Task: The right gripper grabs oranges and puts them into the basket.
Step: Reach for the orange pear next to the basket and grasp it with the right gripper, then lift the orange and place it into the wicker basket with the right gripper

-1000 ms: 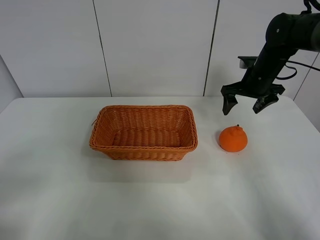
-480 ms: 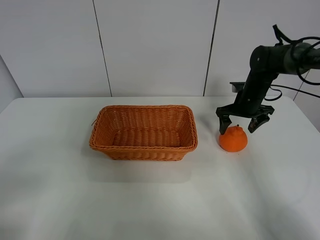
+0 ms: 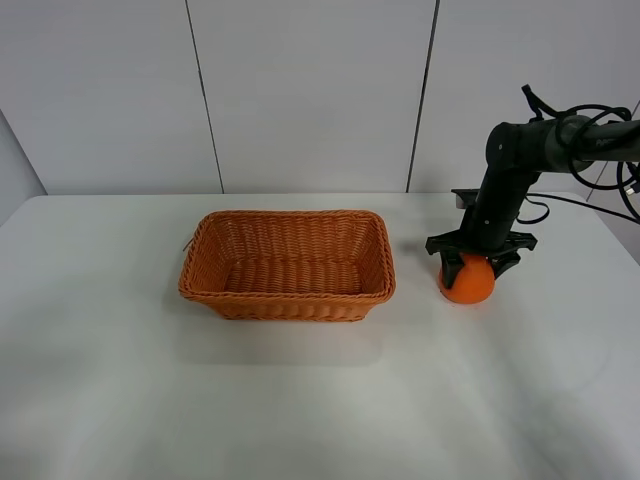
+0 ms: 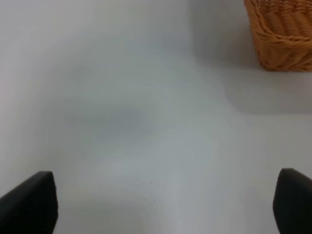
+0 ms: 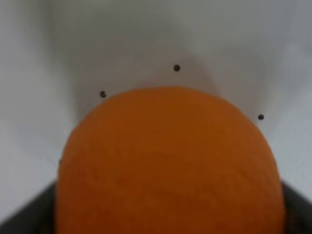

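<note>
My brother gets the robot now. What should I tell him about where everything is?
Right gripper: open, straddling the orange, which sits on the table right of the basket.
Left gripper: open, holding nothing, over bare table near the basket.
Done: nothing is in the basket yet.
Left to do: close on the orange, lift it, carry it over and drop it in the basket.

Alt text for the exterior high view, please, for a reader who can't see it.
The right tool is lowered over an orange on a white table, one finger on each side of the fruit. An empty wicker basket stands apart to the left of the orange, in front of a plain white wall.
</note>
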`<state>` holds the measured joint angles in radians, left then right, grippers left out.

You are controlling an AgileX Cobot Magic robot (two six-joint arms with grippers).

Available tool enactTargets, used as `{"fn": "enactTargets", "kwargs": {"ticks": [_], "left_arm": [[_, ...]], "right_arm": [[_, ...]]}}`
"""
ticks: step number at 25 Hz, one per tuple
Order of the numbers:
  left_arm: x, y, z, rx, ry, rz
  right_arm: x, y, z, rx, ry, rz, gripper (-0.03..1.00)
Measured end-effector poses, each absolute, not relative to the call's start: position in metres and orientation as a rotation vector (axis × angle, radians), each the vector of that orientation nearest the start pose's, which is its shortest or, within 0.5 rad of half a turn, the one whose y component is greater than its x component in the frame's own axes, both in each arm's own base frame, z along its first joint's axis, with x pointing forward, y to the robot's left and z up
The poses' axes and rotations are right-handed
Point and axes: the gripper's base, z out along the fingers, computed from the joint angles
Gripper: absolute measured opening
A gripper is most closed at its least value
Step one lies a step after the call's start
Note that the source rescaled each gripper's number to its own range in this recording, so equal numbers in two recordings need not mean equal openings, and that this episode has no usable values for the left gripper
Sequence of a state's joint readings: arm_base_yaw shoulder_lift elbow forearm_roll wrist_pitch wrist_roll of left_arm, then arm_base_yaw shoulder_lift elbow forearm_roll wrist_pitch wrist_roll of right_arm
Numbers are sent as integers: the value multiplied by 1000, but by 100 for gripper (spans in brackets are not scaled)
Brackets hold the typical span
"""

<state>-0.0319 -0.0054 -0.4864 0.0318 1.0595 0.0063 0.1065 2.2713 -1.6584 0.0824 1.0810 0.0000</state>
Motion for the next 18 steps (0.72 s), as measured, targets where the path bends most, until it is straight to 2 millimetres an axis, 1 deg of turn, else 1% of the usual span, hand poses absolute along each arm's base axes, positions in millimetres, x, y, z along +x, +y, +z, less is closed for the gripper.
{"fn": "enactTargets", "kwargs": {"ticks": [1,3,4,8,10,11,13,15,17,18], "left_arm": [[-4,3,274,38,2051,22],[-4,3,274,38,2051,22],[-4,3,274,38,2051,22],[-4,3,274,38,2051,22],[-4,3,274,38,2051,22],[-4,3,274,38,2051,22],[-4,3,274,38,2051,22],[-4,3,274,38,2051,22],[-4,3,274,38,2051,22],[-4,3,274,38,2051,22]], "right_arm": [[433,53,116,-106,3178,111,42],[433,53,119,-106,3172,112,9],[434,53,122,-115,3165,111,1],[434,53,136,-140,3132,108,0],[436,53,154,-145,3092,105,0],[437,53,165,-147,3067,105,0],[438,53,194,-152,3018,106,0],[438,53,226,-156,2966,110,0],[439,53,251,-158,2910,113,0],[440,54,260,-162,2882,115,0]]}}
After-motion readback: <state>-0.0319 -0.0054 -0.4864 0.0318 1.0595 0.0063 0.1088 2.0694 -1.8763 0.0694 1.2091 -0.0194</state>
